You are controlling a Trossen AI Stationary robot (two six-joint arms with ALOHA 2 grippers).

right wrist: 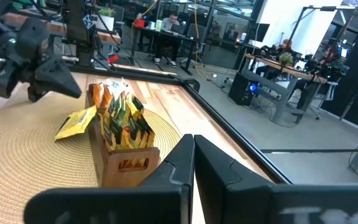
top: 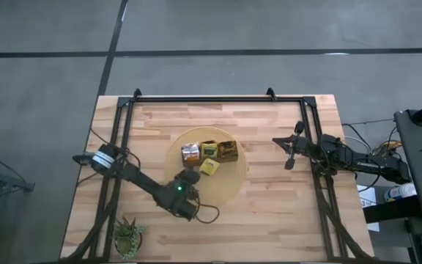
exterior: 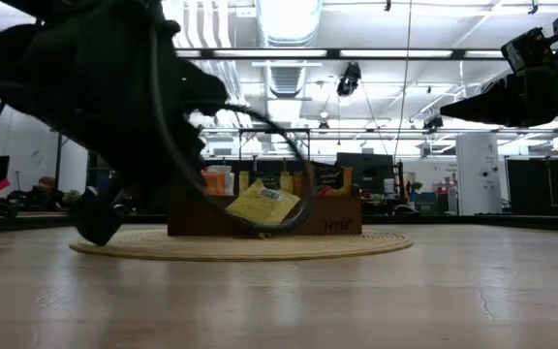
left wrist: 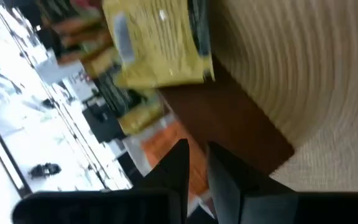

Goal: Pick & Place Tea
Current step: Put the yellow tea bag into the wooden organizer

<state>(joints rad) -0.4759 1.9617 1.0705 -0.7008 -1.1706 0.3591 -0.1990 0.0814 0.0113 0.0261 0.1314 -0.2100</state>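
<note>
A dark-brown compartmented box (top: 209, 150) full of upright tea sachets stands on a round woven mat (top: 229, 187). One yellow tea sachet (top: 209, 167) leans against the box's near wall with its lower edge on the mat, also visible as the sachet (left wrist: 160, 43) and the sachet (right wrist: 76, 123). My left gripper (top: 191, 175) hovers over the mat just near-left of this sachet and points at it. In the left wrist view its fingers (left wrist: 194, 165) stand narrowly open with nothing between them. My right gripper (top: 290, 160) waits shut to the right of the mat.
A small green potted plant (top: 128, 236) stands at the table's near left corner. A black frame rail (top: 218, 100) runs along the far edge and down both sides. Bare wood lies to the right of the mat and near the front edge.
</note>
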